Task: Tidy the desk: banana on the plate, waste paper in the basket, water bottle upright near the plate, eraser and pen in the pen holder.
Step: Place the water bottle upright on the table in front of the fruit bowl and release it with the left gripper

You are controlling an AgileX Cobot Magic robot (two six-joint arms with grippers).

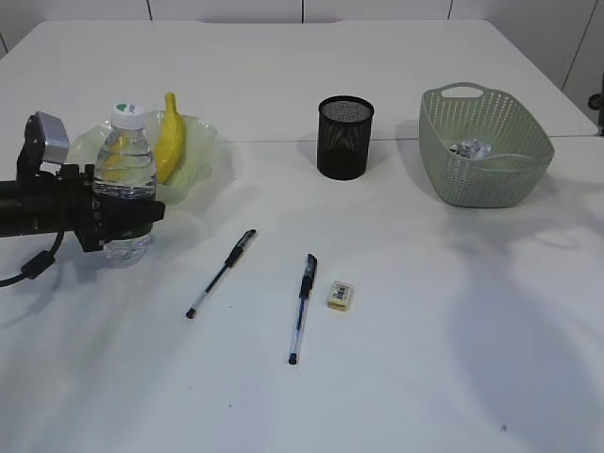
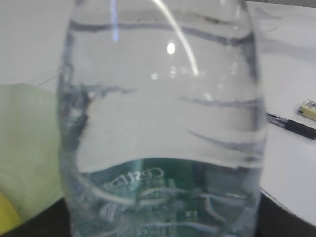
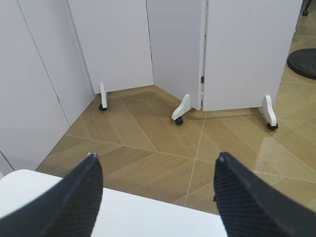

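Note:
The clear water bottle (image 1: 125, 160) stands upright at the front edge of the pale green plate (image 1: 203, 142). My left gripper (image 1: 123, 222) is shut on its lower half, and the bottle (image 2: 163, 113) fills the left wrist view. The banana (image 1: 169, 137) lies on the plate. Two pens (image 1: 222, 273) (image 1: 302, 307) and a yellow eraser (image 1: 341, 295) lie on the table. The black mesh pen holder (image 1: 345, 137) stands behind them. Crumpled waste paper (image 1: 472, 148) sits in the grey-green basket (image 1: 486, 142). My right gripper (image 3: 157, 155) is open and empty, off the exterior view.
The right wrist view looks past a white table edge (image 3: 123, 212) at a wooden floor and white partition panels. In the left wrist view a pen (image 2: 291, 126) and the eraser (image 2: 308, 109) show to the right of the bottle.

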